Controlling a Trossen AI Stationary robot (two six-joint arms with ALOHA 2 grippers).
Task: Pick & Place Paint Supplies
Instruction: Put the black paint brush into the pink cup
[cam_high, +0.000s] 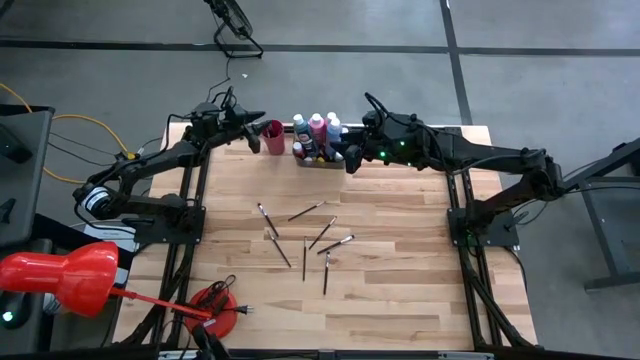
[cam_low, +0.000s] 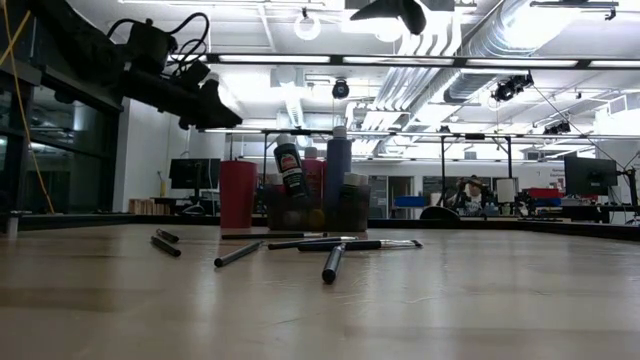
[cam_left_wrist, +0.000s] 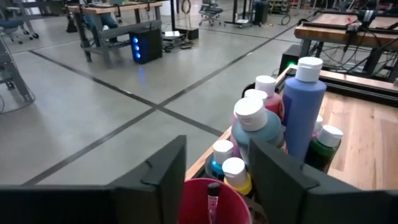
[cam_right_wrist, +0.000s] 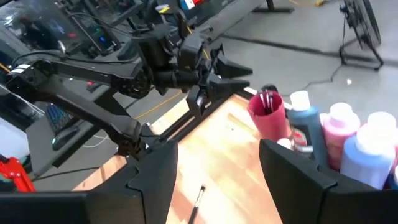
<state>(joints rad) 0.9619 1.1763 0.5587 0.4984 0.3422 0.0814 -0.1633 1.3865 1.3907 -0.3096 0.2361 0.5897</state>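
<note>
Left hand hovers wide and empty above the pink plastic cup, right hand gapes empty beside the grey tray of upright paint bottles, and thin dark-handled paintbrushes lie scattered across the pale wooden surface.

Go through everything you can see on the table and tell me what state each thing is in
Left gripper: open, empty, above the cup.
Right gripper: open, empty, by the tray.
Cup: upright, a brush inside.
Bottles: upright, capped, in the tray.
Tray: full of bottles.
Brushes: loose, lying flat on the table.
</note>
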